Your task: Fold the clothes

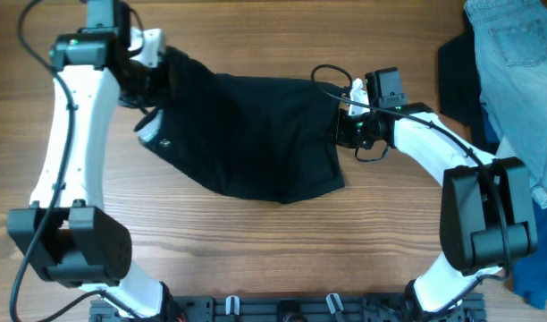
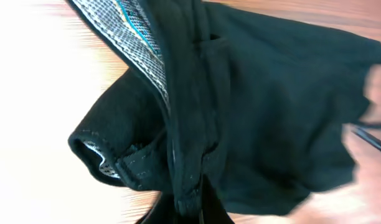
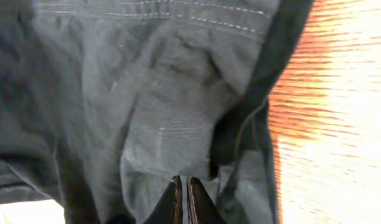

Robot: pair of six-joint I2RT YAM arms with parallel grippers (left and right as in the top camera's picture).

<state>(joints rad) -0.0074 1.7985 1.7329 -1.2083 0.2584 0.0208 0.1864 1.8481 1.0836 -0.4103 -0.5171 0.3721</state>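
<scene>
Toward the far edge of the wooden table (image 1: 256, 259), a pair of plain black fabric shorts (image 1: 256, 134) lies spread; it looks soft, light and limp, likely best gripped at the firmer waistband (image 2: 141, 56). The left fingers (image 2: 210, 210) are clenched on its bunched far-left end, and the right fingers (image 3: 175, 202) pinch its right side.

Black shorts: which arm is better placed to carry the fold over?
Probably left: the left tool holds the shorts by the waistband, lifted; the right tool only pinches the opposite edge.

Pale jeans (image 1: 513, 63) (denim) lie on wooden table (image 1: 256, 255).
</scene>
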